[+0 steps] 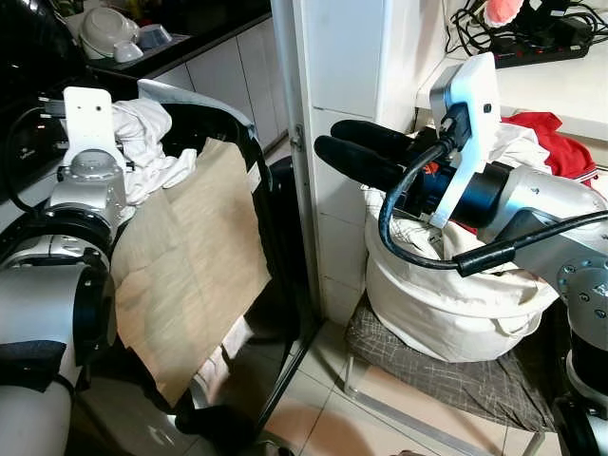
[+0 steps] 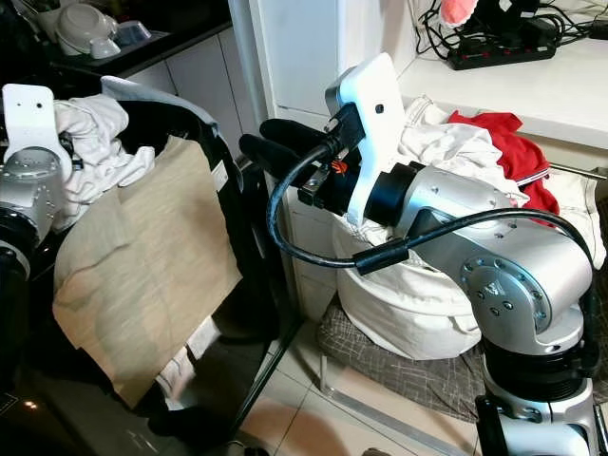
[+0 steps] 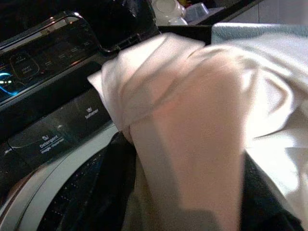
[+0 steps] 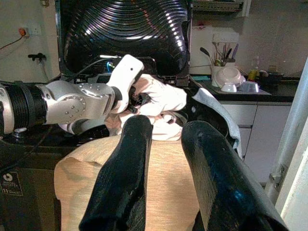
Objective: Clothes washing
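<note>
A home laundry corner beside a kitchen. On the left stands a top-loading washing machine [image 3: 57, 139] with Detergent and Softener labels; on the right, a full laundry bag [image 1: 446, 294]. Far left, a dark counter [image 4: 269, 86] holds bowls [image 1: 106, 30], probably drying dishes, above white cabinets [image 1: 228, 71].

A washing machine [image 3: 57, 144] carries a beige cloth [image 1: 190, 266]; white garments [image 1: 142, 142] lie on top.
</note>
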